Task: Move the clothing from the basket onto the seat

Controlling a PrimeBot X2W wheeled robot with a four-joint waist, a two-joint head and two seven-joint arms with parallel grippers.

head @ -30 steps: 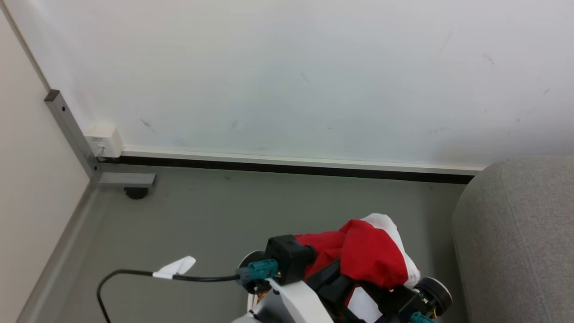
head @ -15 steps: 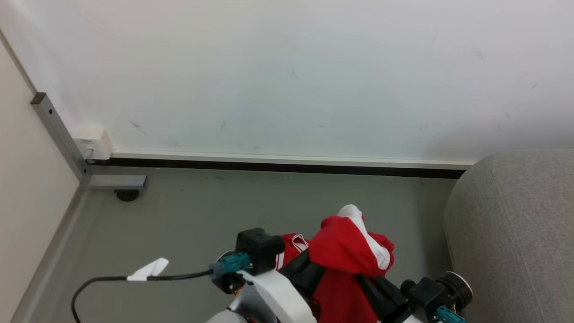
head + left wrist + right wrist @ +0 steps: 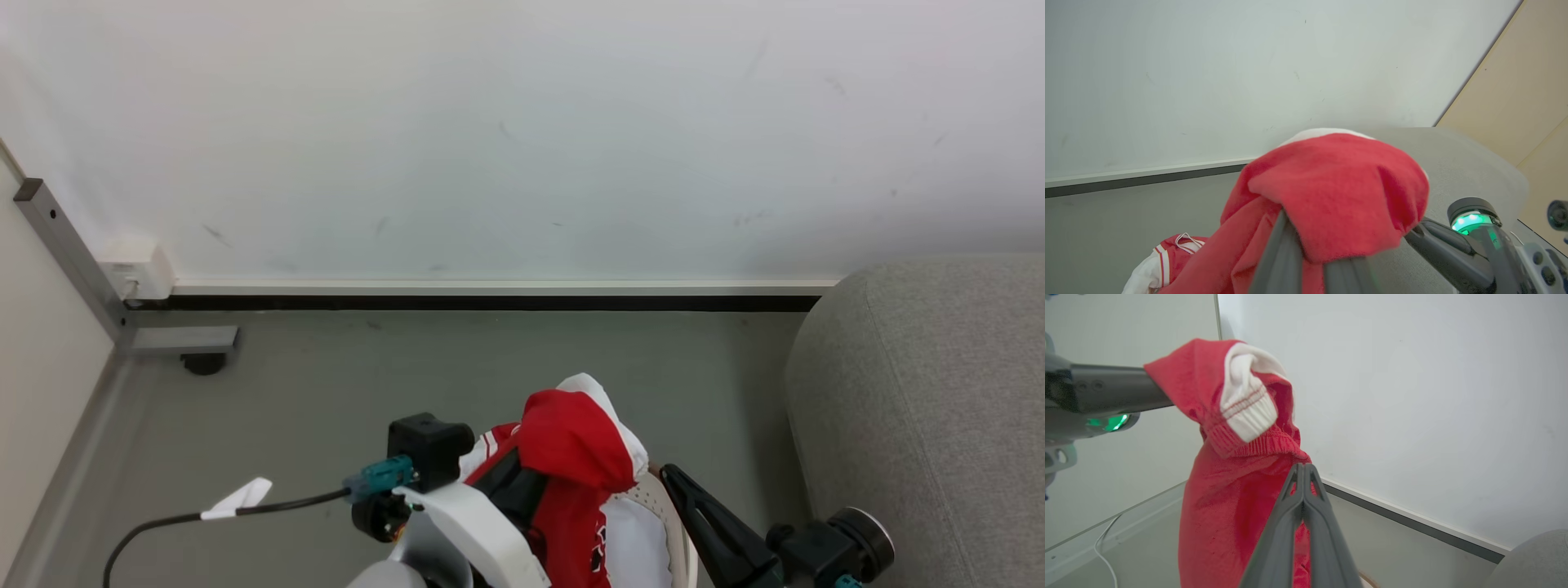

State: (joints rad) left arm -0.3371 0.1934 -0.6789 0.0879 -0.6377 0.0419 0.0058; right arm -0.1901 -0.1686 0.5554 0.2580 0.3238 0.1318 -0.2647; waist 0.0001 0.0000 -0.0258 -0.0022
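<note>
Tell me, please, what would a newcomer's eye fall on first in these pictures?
The soft red garment with white ribbed trim catches the eye first: it hangs draped over the left gripper, low in the middle of the head view. Next comes the right gripper, its dark fingers shut together beside the cloth, and the large grey woven seat at the right of the head view.

A soft red garment with a white ribbed cuff (image 3: 1229,506) hangs from the left gripper (image 3: 1141,392). The right gripper (image 3: 1303,467), fingers pressed together, sits just near the cloth.
</note>
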